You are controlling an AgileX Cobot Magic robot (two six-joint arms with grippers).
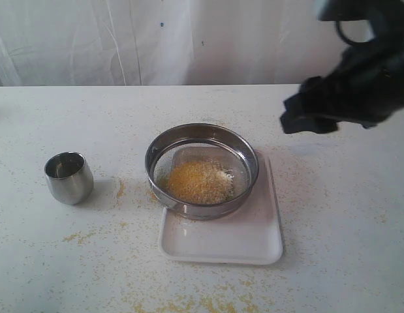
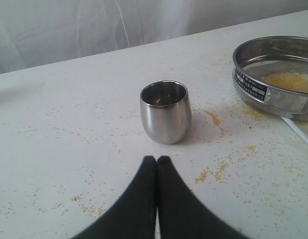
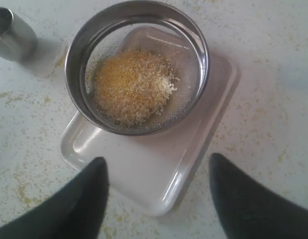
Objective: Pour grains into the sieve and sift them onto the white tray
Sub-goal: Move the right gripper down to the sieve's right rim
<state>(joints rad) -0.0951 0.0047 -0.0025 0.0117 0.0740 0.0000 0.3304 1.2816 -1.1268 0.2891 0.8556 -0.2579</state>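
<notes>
Grains point(image 1: 198, 181) are seen heaped in the middle of the sieve point(image 1: 203, 210), which is set on the far part of the white tray point(image 1: 234, 238), its rim overhanging the tray's left edge in the exterior view. The right gripper point(image 1: 309, 117) is held in the air to the right of the sieve and farther back, well apart from it. In the right wrist view its fingers point(image 3: 84, 199) are spread wide with nothing between them, and sieve and tray are looked down upon from above. The left gripper point(image 2: 157, 159) is shown with its fingertips pressed together on nothing. A small steel cup point(image 2: 165, 112) stands upright just ahead of them, untouched, and the sieve is seen well off to one side.

The grains form a loose yellow-beige mound, with a paler whitish patch at one edge. The sieve is a round steel ring with fine mesh, through which the tray is faintly visible. The tray is white, rectangular and round-cornered, its near half bare. Stray granules point(image 1: 81, 236) are scattered over the white table point(image 1: 345, 215).
</notes>
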